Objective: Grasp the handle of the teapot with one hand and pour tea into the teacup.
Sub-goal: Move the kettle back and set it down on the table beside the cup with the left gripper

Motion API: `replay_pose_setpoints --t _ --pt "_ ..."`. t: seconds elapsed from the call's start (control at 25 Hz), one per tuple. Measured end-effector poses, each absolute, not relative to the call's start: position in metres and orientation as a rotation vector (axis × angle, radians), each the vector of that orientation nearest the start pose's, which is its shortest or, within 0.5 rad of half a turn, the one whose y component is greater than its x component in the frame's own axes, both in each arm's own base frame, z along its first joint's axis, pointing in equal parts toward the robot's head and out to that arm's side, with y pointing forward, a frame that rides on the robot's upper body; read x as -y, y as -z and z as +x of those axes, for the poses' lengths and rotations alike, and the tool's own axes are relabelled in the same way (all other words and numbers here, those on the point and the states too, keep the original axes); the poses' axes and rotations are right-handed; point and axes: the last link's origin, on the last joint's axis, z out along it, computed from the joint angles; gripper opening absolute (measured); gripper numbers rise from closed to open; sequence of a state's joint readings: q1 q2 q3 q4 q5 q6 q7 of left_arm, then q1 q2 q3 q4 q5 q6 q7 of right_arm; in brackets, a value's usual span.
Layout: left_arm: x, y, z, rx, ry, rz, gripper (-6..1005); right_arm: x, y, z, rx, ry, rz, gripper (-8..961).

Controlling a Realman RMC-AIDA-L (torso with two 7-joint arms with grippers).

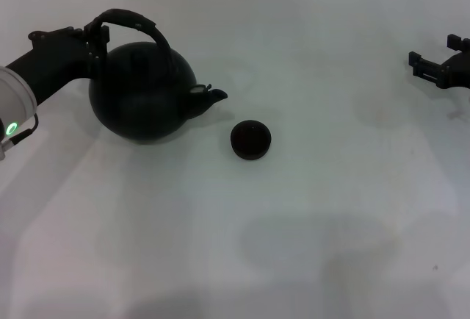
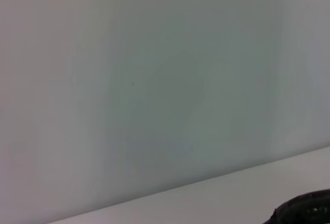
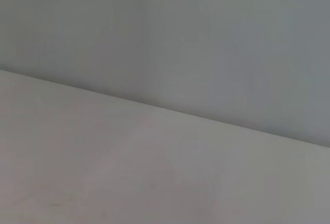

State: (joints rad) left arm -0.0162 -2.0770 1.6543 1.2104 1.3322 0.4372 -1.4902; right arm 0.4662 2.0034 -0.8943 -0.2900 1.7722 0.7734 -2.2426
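Teapot (image 1: pixel 143 95), round and matte black, sits on the white table (image 1: pixel 294 223), spout toward the small round teacup (image 1: pixel 251 140). Left gripper (image 1: pixel 95 36) clamps its arched handle (image 1: pixel 136 21). Right gripper (image 1: pixel 440 65) is parked far right, apparently apart.

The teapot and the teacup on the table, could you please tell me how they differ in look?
The teapot is far larger than the teacup. The teapot has a spout and an arched handle; the teacup has neither. The left gripper is at the teapot's handle, while the teacup stands untouched. Both are round, black and upright on the white table.
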Motion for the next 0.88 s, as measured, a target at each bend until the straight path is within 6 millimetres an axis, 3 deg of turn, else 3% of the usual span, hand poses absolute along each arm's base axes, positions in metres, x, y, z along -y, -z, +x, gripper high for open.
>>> replay_pose_setpoints --t 0.88 --pt "-0.3211 0.0165 -0.2749 0.755 0.465 -2.057 131 -0.3552 -0.0027 0.3753 -0.771 -0.296 -2.042 858"
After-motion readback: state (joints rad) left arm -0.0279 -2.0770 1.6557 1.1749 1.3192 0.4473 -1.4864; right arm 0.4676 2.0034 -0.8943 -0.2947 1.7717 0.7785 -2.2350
